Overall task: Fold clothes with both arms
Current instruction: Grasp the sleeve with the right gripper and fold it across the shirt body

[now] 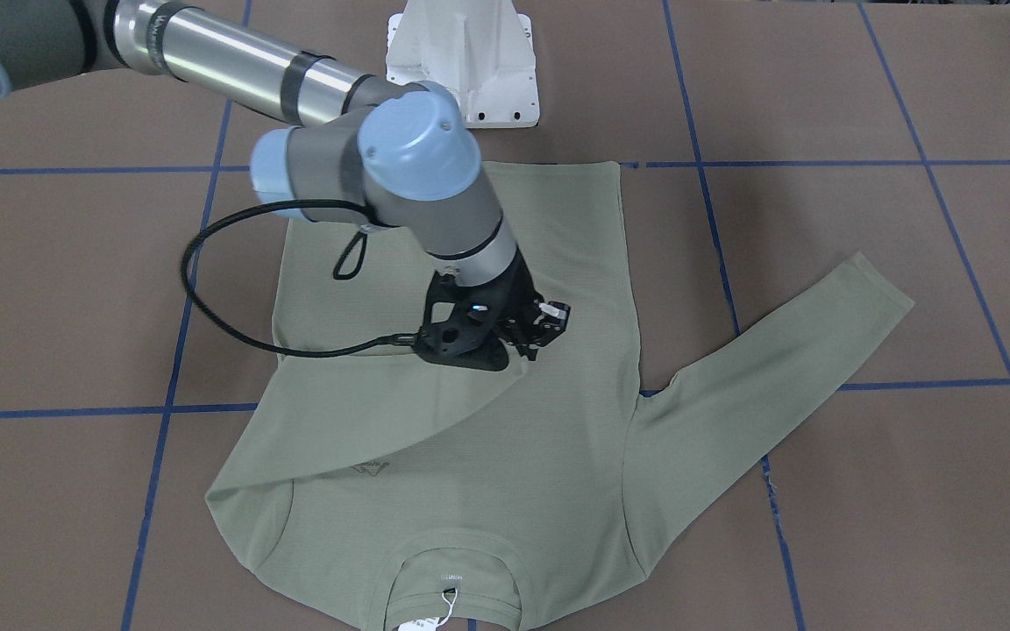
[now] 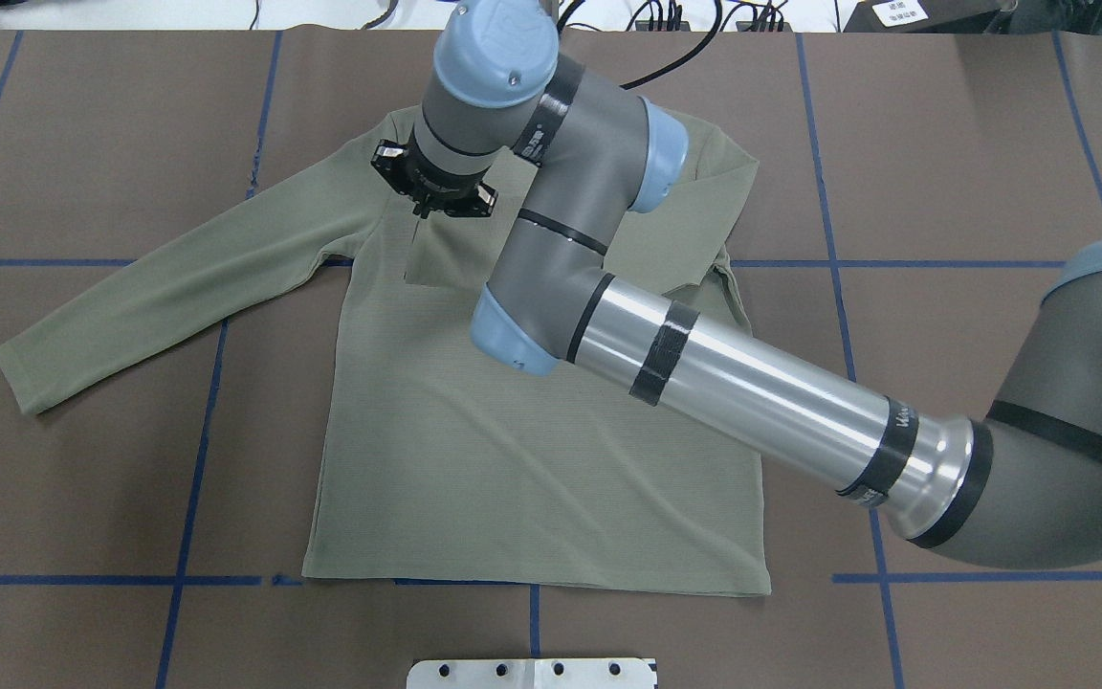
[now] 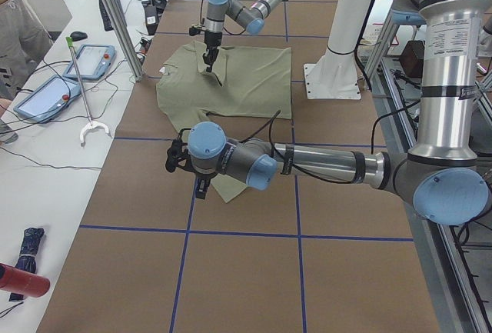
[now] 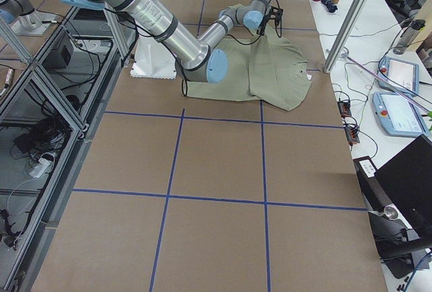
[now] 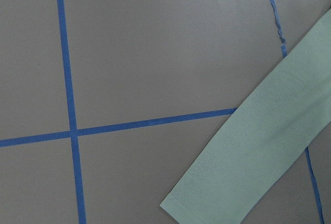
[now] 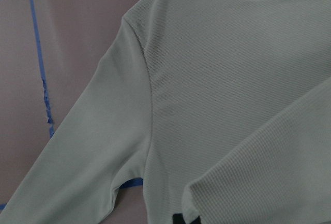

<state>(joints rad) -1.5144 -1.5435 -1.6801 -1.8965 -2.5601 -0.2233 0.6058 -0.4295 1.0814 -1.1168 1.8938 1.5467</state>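
I'm only starting on folding the shirt (image 2: 513,459).
One sleeve (image 1: 365,412) is lying crossed under the right gripper (image 1: 533,337), the other sleeve (image 2: 178,277) outstretched; I cannot tell the left claw's state, the right one is closed.

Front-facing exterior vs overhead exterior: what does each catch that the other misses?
Front-facing only: the collar, white hang tag, chest logo, and the right gripper seen side-on at the folded sleeve.
Overhead only: the whole hem, and cables past the table; the gripper's tips show beside the wrist there.
Both: the green shirt, the right arm across it, one sleeve folded over the chest, the other sleeve spread flat.
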